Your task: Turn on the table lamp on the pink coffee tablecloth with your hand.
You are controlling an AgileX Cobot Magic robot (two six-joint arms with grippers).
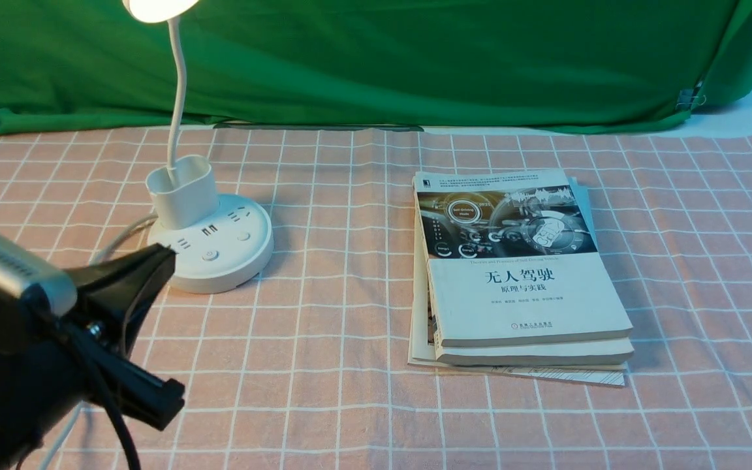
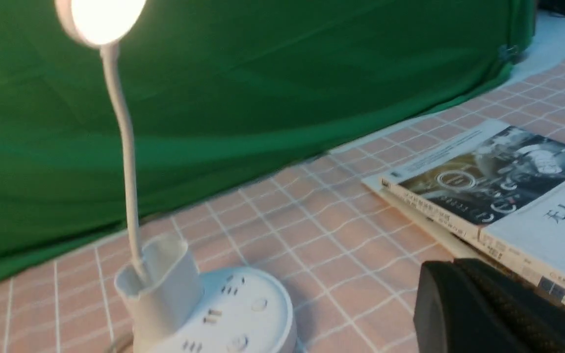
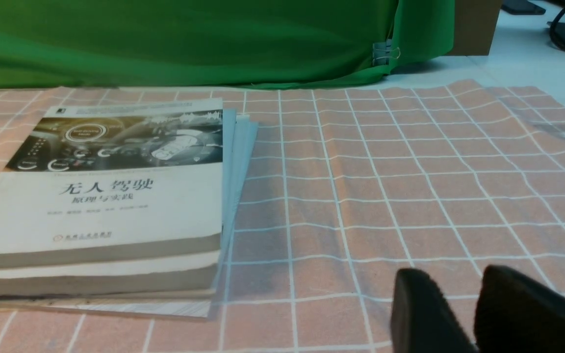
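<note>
Left tool (image 1: 166, 256): black, fingers together, with no visible gap at the tips; nothing held. In the front view its tip overlaps the near edge of the lamp base; in the left wrist view fingers and base appear apart.

Right tool (image 3: 456, 272): black, seen in the right wrist view only, slightly open, a narrow gap between the fingertips; nothing held. It is over the cloth, to the right of the books.

Lamp (image 1: 214, 245): white, upright on the left part of the pink cloth (image 1: 337, 261), head lit. Round base (image 1: 245, 251) with sockets and buttons; oval cup (image 1: 187, 196) on top; thin gooseneck (image 1: 179, 85) rising from it to the head (image 2: 103, 17). A pale cable (image 1: 118, 238) runs from the base.

Books (image 1: 523, 287): a stack, lying flat on the pink cloth, well apart from the lamp and to its right. The top cover bears a dashboard picture and Chinese lettering.

Green cloth (image 1: 376, 65): plain, hanging behind the pink cloth.
</note>
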